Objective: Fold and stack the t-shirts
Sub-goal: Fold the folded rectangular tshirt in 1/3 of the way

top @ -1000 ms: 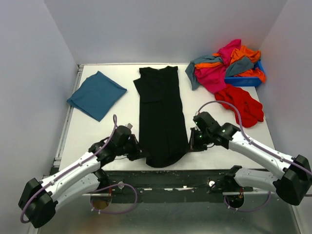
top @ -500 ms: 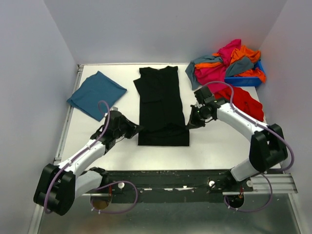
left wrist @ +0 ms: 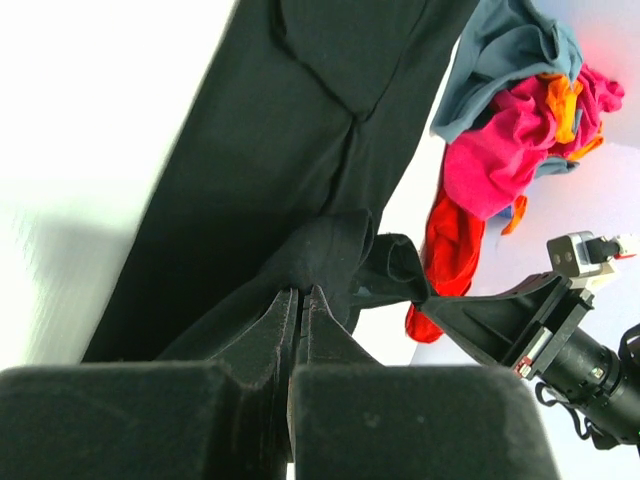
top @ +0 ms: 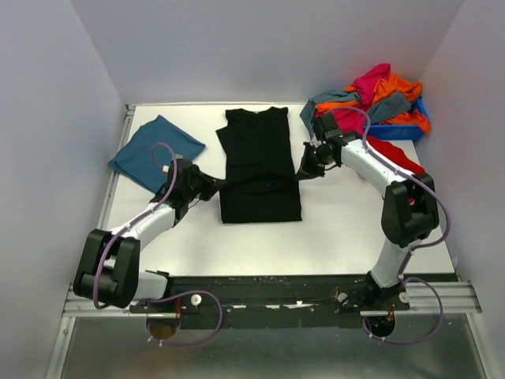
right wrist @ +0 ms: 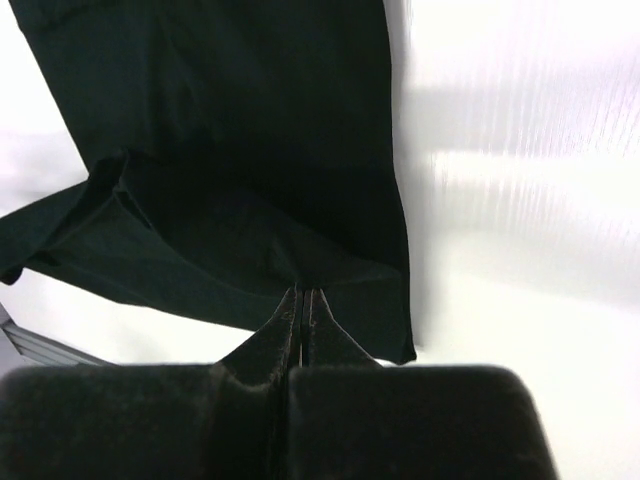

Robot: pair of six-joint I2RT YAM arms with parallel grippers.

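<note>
We see two arms of one make, with white shells over the long links and bulky black housings at the joints. Behind the jaws of the left gripper (top: 211, 186), the left arm (top: 150, 226) runs white and ends in a black block. The right arm (top: 371, 164) matches it behind the right gripper (top: 302, 170). A thin purple cable (top: 162, 145) loops clear of each arm, back from the jaws. Up close we find the fingers (left wrist: 270, 330) matt black, tapering to slim tips ahead of a broad, rounded black body. Behind the right jaws sit a small pale grey block (left wrist: 572, 255) and a black cylindrical part (left wrist: 600, 378)
</note>
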